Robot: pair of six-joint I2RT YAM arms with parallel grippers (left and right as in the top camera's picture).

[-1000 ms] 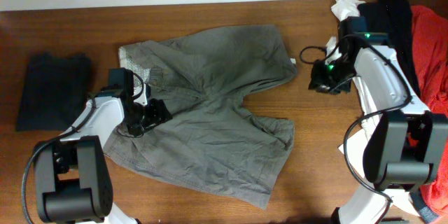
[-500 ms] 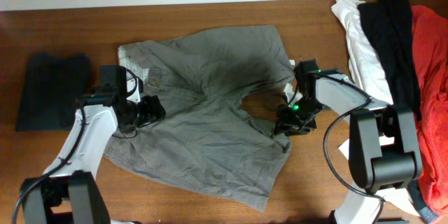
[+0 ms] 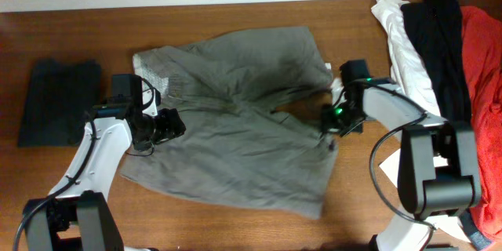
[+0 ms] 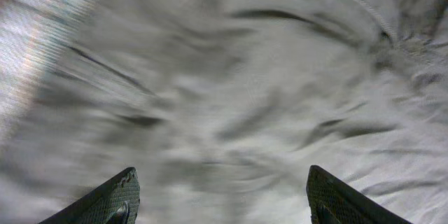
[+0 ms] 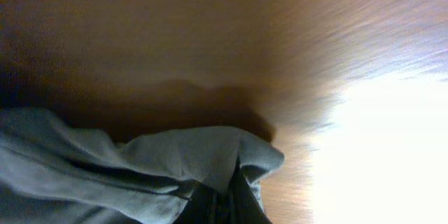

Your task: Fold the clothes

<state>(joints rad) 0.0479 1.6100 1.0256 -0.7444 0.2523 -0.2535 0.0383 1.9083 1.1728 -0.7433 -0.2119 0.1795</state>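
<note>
Lying waist-left across the counter (image 3: 204, 231), the grey-khaki shorts (image 3: 235, 149) have 1 leg hem clamped in the right pincer (image 3: 329, 125); the left pincer (image 4: 220, 178) hovers spread over the waist.

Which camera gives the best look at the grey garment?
Overhead: it shows the whole garment spread out. The left wrist view shows only blurred cloth up close; the right wrist view shows only one bunched edge.
</note>
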